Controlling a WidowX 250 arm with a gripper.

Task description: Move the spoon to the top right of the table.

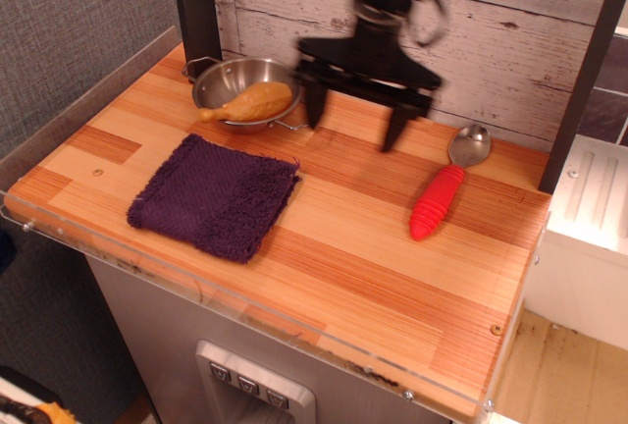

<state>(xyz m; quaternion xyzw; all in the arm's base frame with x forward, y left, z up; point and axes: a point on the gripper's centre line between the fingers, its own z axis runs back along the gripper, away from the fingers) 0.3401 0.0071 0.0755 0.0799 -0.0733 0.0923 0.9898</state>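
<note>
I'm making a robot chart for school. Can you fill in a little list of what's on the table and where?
spoon: lying flat, far right part of table, bowl toward back wall
gripper: open, empty, raised, left of spoon
cloth: purple, front left
pan: back left
drumstick: in pan

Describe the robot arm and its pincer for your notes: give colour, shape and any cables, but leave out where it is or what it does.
The pincer is matte black throughout: a wide flat crossbar with two tapered, pointed fingers hanging from its ends. Above it rises a blocky black arm, blurred in this view, with a thin black cable looping beside the wrist. No markings or labels are legible.
</note>
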